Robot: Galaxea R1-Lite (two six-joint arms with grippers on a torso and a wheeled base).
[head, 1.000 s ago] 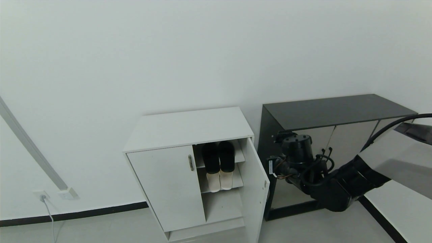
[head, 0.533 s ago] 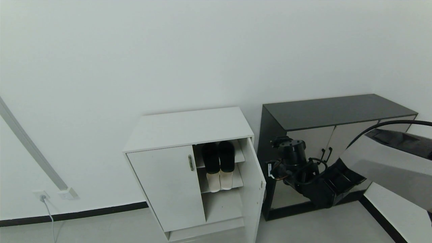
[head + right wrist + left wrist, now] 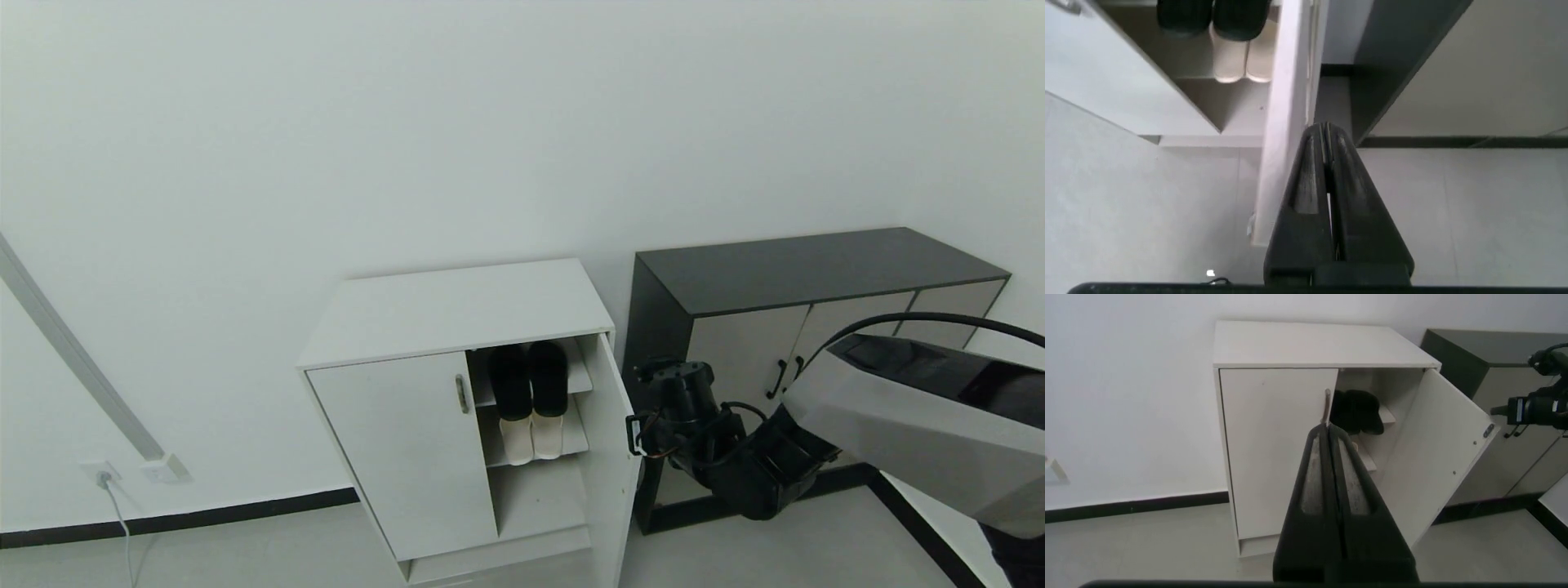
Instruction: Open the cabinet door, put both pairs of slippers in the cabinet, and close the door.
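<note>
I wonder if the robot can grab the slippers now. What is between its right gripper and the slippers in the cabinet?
The open cabinet door stands between the right gripper and the slippers; the right wrist view shows it edge-on.

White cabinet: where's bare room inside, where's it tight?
Free: bottom compartment, bordered by the shut left door, the open right door and the shelf under the pair of white slippers. Crowded: pair of black slippers takes the visible part of the upper shelf; right hand sits between the open door and the dark sideboard.
</note>
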